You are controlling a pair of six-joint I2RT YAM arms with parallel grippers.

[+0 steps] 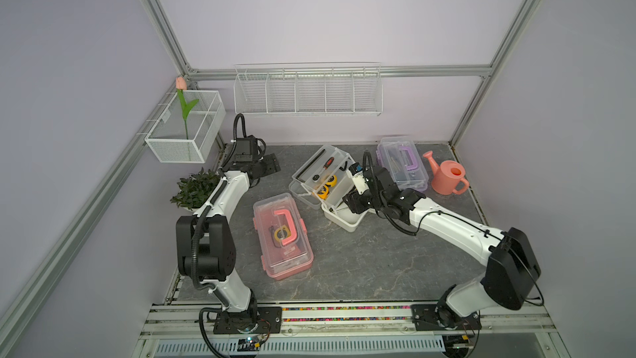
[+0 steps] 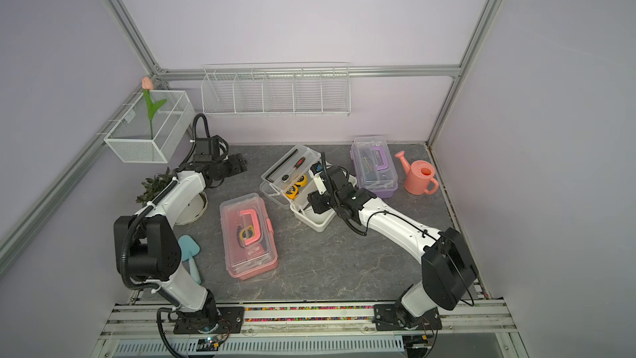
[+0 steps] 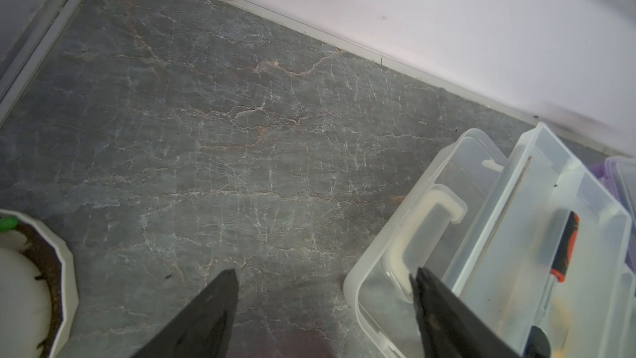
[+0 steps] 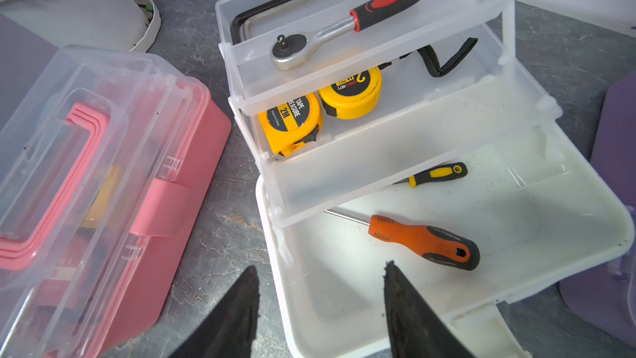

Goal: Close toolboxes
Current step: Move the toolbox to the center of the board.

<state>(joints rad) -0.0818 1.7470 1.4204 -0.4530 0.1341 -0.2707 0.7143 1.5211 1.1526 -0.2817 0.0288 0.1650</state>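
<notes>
Top views: whole worktop (image 1: 361,263) overlooked from high in front | wrist views: worktop seen closely, angled downward | shared by all: white toolbox (image 4: 550,222).

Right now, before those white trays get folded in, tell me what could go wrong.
The right gripper hangs open over the base of the white toolbox, above the orange screwdriver; folding trays could strike it. A black strap loops loose in the middle tray and might get pinched. The pink toolbox stands close beside; a hard push may shove the white one into it.
</notes>
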